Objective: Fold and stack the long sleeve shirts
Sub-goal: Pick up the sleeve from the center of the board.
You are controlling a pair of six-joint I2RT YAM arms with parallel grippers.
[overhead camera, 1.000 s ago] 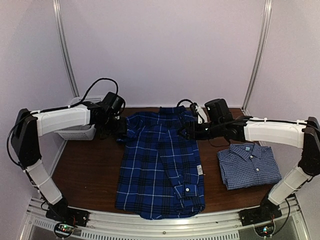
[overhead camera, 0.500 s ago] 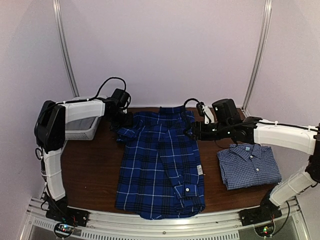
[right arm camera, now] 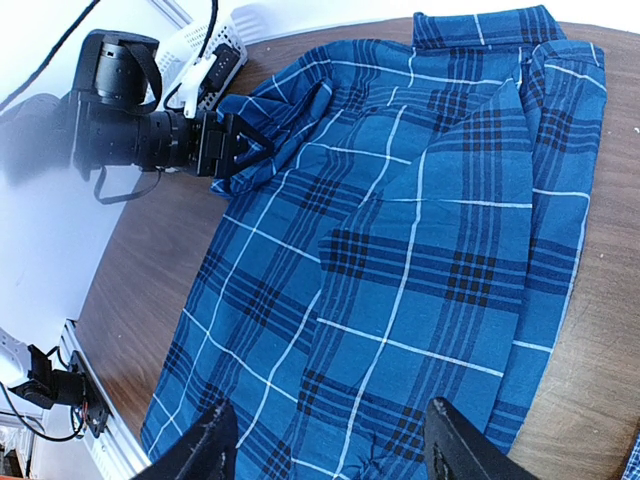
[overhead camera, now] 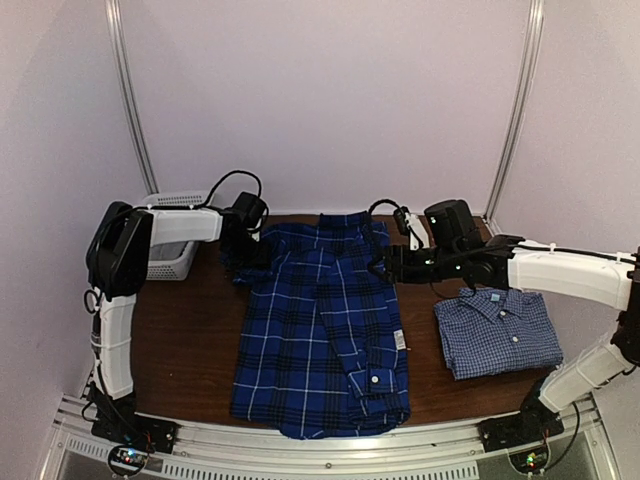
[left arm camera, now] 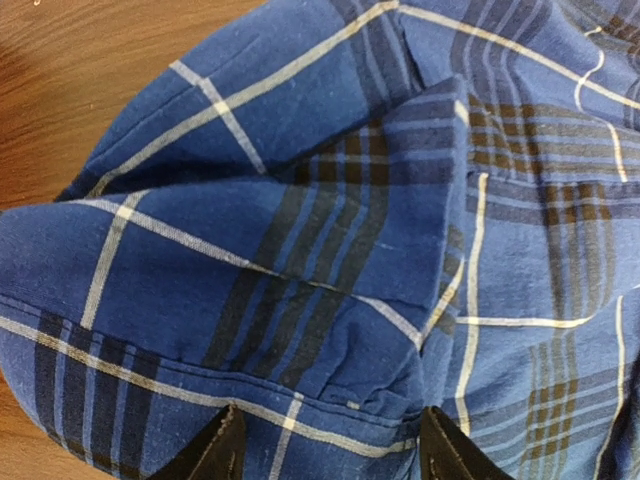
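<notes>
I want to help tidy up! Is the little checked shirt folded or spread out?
Folded. The pale checked shirt lies as a compact rectangle, collar on top, no sleeves showing.

plaid shirt [overhead camera: 320, 330] 1 | checked shirt [overhead camera: 497, 332] 1 | basket [overhead camera: 170, 262] 1 | arms [overhead camera: 560, 272] 2

plaid shirt [left arm camera: 300, 250] woven matt cloth; table [left arm camera: 90, 70] glossy wood grain

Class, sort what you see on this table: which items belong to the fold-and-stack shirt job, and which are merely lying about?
Job:
plaid shirt, laid out mid-table
checked shirt, already folded

Lying about:
white mesh basket, far left corner
</notes>
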